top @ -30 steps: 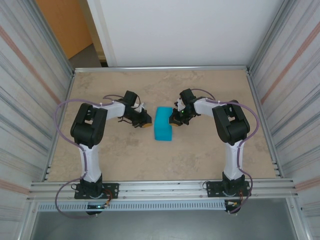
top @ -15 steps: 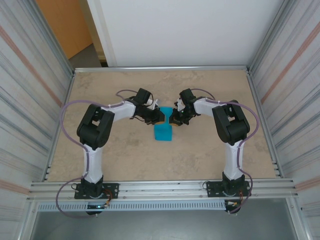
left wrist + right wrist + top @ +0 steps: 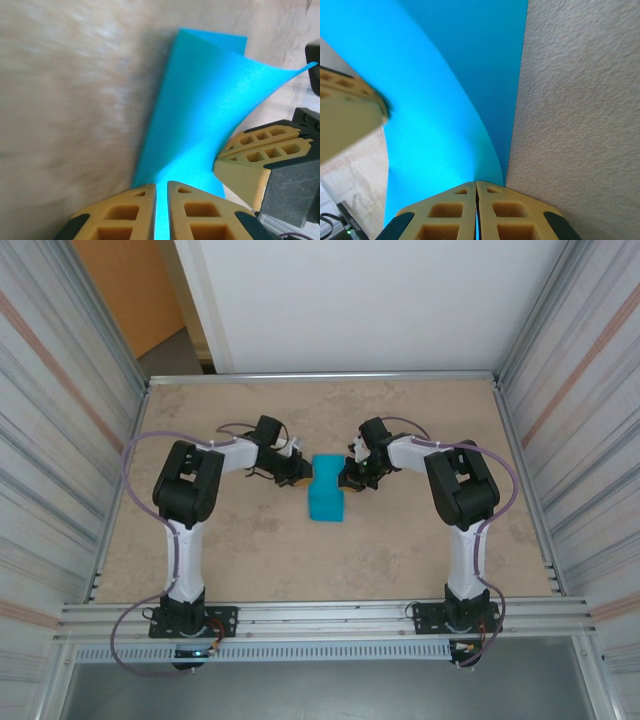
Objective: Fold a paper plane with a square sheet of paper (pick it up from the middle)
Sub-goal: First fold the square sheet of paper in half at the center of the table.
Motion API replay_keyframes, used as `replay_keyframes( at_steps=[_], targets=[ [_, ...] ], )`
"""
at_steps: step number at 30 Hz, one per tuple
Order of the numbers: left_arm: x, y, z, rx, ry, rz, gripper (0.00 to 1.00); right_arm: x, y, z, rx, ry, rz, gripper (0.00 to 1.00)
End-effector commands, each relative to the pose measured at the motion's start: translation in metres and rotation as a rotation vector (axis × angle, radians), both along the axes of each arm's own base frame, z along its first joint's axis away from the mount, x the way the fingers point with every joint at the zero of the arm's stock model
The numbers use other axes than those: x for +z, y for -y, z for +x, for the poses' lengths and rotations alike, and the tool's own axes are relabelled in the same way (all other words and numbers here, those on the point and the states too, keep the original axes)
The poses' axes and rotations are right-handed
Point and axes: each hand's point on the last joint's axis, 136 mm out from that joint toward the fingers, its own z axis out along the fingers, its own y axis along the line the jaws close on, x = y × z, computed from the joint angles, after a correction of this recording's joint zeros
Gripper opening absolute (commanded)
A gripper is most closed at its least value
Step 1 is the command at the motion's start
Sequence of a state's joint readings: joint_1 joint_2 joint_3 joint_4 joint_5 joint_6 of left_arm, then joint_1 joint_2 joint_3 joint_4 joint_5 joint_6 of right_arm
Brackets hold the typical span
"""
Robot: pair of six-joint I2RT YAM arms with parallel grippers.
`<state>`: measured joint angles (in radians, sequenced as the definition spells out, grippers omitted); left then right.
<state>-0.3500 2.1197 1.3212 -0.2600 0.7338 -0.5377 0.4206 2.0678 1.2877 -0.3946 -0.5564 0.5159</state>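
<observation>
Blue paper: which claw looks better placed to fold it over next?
Right, I'd say. The right claw is shut on one edge of the paper, which curls up off the table, so it could carry that side over. The left claw sits at the opposite edge, its grip unclear.

The square sheet of paper (image 3: 326,502) bridges the gap between left pincer (image 3: 302,478) and right pincer (image 3: 344,480); bare table (image 3: 260,560) surrounds them.

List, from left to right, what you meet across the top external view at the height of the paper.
Left elbow → left end effector → paper → right end effector → right elbow
</observation>
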Motion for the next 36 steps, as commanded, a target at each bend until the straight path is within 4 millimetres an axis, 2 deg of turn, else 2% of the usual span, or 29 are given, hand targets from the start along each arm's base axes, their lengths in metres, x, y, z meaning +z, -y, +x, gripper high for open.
replay_keyframes(
  at_steps=[1, 4, 8, 11, 14, 18, 19, 20, 26, 31, 36],
  targets=[
    [-0.011, -0.046, 0.000, 0.074, -0.023, 0.108, 0.16, -0.087, 0.073, -0.063, -0.014, -0.236, -0.382, 0.10],
    [0.022, -0.040, 0.003, 0.063, 0.056, 0.074, 0.16, -0.086, 0.072, -0.064, -0.012, -0.238, -0.377, 0.10],
    [0.057, -0.009, 0.000, 0.032, 0.137, 0.008, 0.16, -0.085, 0.072, -0.063, -0.014, -0.236, -0.375, 0.10],
    [0.058, 0.017, -0.006, 0.005, 0.146, 0.001, 0.16, -0.087, 0.073, -0.065, -0.012, -0.242, -0.380, 0.10],
    [0.044, 0.038, -0.010, -0.037, 0.123, 0.014, 0.16, -0.089, 0.073, -0.065, -0.012, -0.244, -0.381, 0.10],
    [0.029, 0.049, -0.006, -0.061, 0.097, 0.033, 0.16, -0.088, 0.073, -0.065, -0.010, -0.241, -0.382, 0.10],
    [0.033, 0.051, -0.003, -0.063, 0.105, 0.030, 0.16, -0.088, 0.073, -0.065, -0.010, -0.241, -0.383, 0.10],
    [0.020, 0.050, -0.002, -0.064, 0.081, 0.049, 0.16, -0.088, 0.074, -0.065, -0.010, -0.240, -0.383, 0.10],
    [0.000, 0.044, 0.010, -0.064, 0.070, 0.109, 0.16, -0.090, 0.075, -0.065, -0.005, -0.239, -0.390, 0.11],
    [-0.020, 0.020, 0.012, -0.038, 0.017, 0.155, 0.16, -0.090, 0.078, -0.064, -0.006, -0.240, -0.395, 0.11],
    [-0.026, -0.011, 0.018, -0.006, 0.015, 0.196, 0.16, -0.089, 0.081, -0.063, -0.006, -0.243, -0.398, 0.11]
  ],
)
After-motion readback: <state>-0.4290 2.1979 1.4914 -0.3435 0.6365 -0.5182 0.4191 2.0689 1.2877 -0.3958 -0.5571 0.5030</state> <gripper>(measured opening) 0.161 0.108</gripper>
